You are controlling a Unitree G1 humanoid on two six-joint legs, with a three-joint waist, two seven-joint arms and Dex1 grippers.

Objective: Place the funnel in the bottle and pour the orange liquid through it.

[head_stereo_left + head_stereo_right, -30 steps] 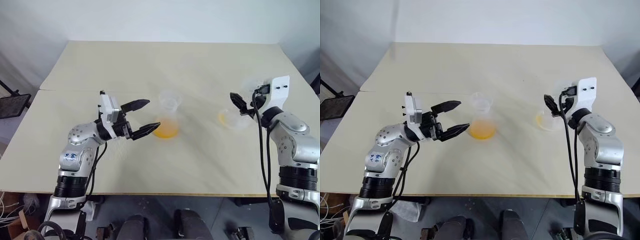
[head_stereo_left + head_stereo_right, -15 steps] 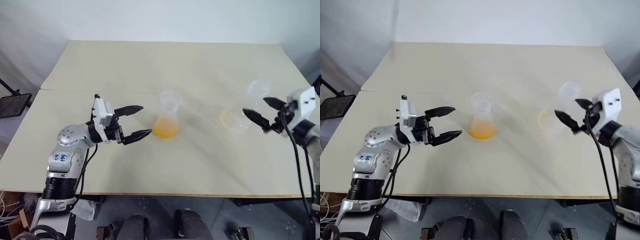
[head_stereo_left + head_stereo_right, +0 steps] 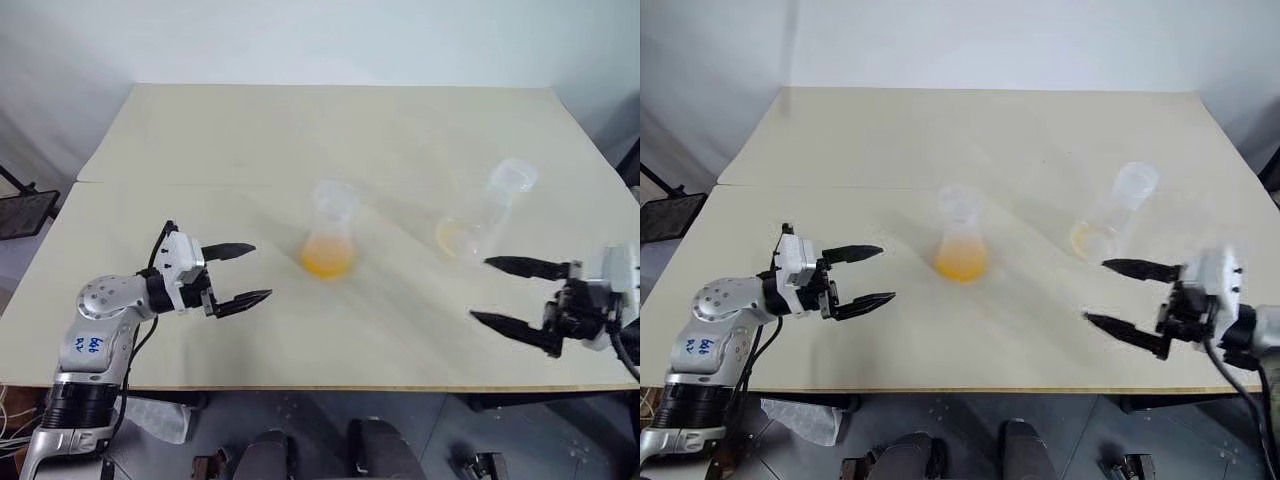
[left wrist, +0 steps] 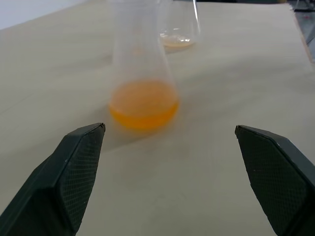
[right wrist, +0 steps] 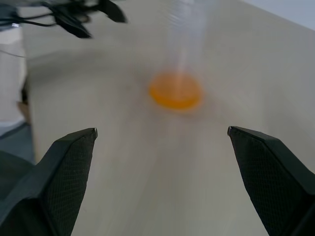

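The bottle (image 3: 331, 240) stands upright near the middle of the pale table (image 3: 300, 130), and everything else is placed from it here. It is a frosted, whitish conical flask with a wide neck, and the orange liquid (image 3: 328, 260) sits as a shallow bright pool in its base. In the left wrist view the same pool shows through the bottle's wall (image 4: 142, 73), with the neck rising out of frame.

To the robot's right of the bottle, well apart from it, stands the clearer flask (image 3: 480, 220) with a long neck, leaning in the head view (whether it truly tilts cannot be told); a thin pale-yellow trace lies in its bottom (image 3: 455, 237). In the left wrist view it shows beyond the bottle (image 4: 178, 29).

The funnel cannot be made out with any certainty; something pale at the bottle's mouth is too blurred to tell.

The left gripper (image 3: 240, 272) hovers over the table to the robot's left of the bottle, near but not touching it, pointing toward it. Its jaws stand wide apart and hold nothing.

The right gripper (image 3: 492, 290) hangs nearer the table's front edge than the bottle, to the bottle's right and well apart from it, just in front of the clearer flask without touching it. Its jaws are likewise spread wide and empty.
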